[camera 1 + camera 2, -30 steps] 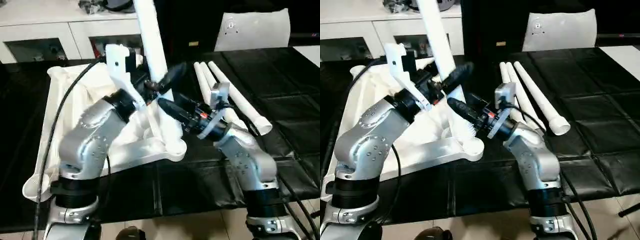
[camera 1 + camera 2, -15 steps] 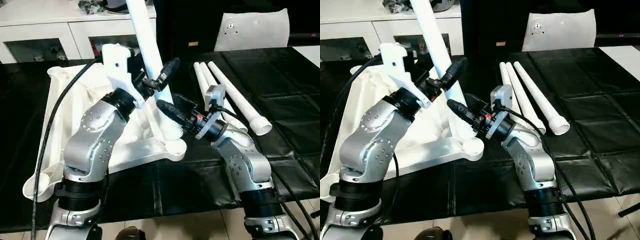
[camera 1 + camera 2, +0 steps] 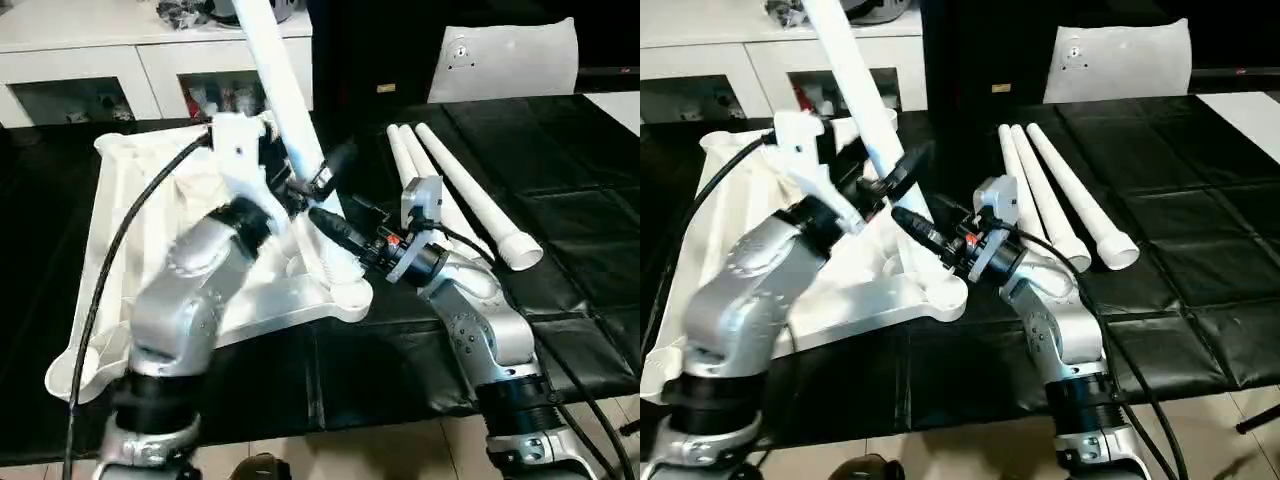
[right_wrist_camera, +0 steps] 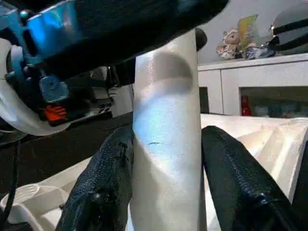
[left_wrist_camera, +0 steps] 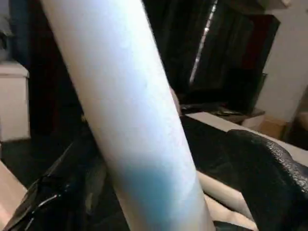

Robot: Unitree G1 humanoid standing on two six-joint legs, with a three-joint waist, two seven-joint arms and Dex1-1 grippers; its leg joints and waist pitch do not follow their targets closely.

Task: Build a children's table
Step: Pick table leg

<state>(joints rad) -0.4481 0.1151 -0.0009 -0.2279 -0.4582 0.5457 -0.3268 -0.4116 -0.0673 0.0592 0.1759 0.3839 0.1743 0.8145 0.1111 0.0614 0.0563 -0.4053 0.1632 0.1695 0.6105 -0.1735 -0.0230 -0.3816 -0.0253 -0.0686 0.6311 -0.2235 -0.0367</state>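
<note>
You are looking down on the white tabletop (image 3: pixel 140 230) lying underside up on the black worktop (image 3: pixel 560 260), with one white leg (image 3: pixel 285 100) held slanted above the tabletop's near corner socket (image 3: pixel 345 290), its top leaning away from you toward the white cabinet (image 3: pixel 120 70) behind the tabletop.

Your right end effector (image 3: pixel 325 222) is gripping that leg low down; in the right wrist view its two black fingers (image 4: pixel 103 183) are pressing against either side of the white tube. Your left end effector (image 3: pixel 320 175) is sitting higher up the same leg, just above the right one. Its fingers are standing wide apart with the leg (image 5: pixel 130 120) running between them, and in the left wrist view you cannot tell whether the pads are actually touching it.

Beside the tabletop, on the right end effector's side, three spare legs (image 3: pixel 455 190) are lying side by side on the worktop, close behind your right forearm (image 3: pixel 470 310). A black cable (image 3: pixel 110 260) is trailing from your left arm across the tabletop. Your left forearm (image 3: pixel 195 290) is covering much of the tabletop's ribbed middle. A white cushion-like panel (image 3: pixel 505 55) is standing at the worktop's far edge, well beyond the spare legs
</note>
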